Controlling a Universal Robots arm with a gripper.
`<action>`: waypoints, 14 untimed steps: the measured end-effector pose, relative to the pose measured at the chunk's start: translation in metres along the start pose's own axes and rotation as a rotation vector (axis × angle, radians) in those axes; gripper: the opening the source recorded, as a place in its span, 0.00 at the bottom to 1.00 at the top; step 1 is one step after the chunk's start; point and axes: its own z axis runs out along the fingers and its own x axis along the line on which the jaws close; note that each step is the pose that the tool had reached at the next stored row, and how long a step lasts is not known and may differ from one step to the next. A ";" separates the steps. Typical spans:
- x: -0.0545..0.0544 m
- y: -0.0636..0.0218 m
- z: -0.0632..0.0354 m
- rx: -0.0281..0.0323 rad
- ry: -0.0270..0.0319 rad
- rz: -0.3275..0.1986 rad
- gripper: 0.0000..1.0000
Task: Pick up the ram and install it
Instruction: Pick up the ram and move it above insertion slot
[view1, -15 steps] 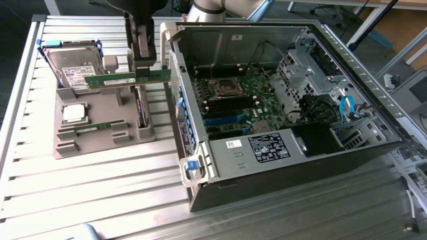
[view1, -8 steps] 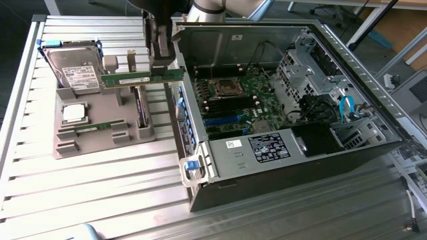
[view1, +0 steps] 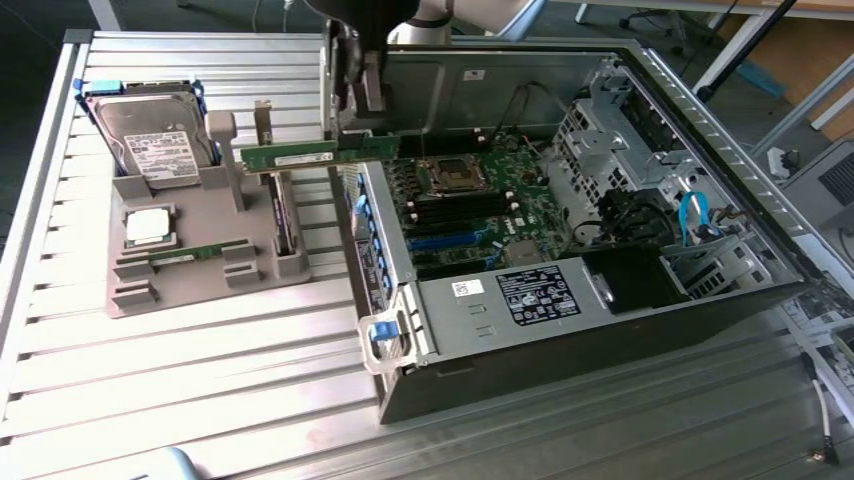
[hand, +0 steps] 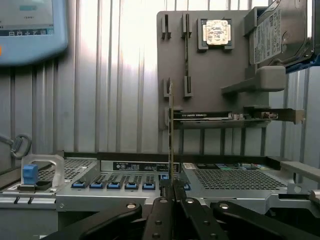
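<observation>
**Robot arm holds ram stick aloft beside open computer**
The gripper (hand: 173, 192) has its jaws pinched narrow on the green ram (view1: 318, 154). It holds the stick level in the air between the grey parts tray (view1: 200, 215) and the open computer case (view1: 561, 365) on the slatted metal bench (view1: 200, 380). A second stick (view1: 187, 254) lies in the tray.

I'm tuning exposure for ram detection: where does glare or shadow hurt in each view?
Exterior view: soft sheen on the table, case interior dim, the ram evenly lit. Wrist view: strong glare whitens the table next to the grey tray; jaws holding the ram sit dark.
</observation>
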 end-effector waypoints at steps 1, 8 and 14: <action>0.000 -0.0037 -0.0001 0.0000 0.0000 0.000 0.12; 0.001 -0.0304 -0.0004 0.0000 0.0000 -0.001 0.12; 0.002 -0.0547 -0.0007 0.0000 -0.0001 -0.001 0.12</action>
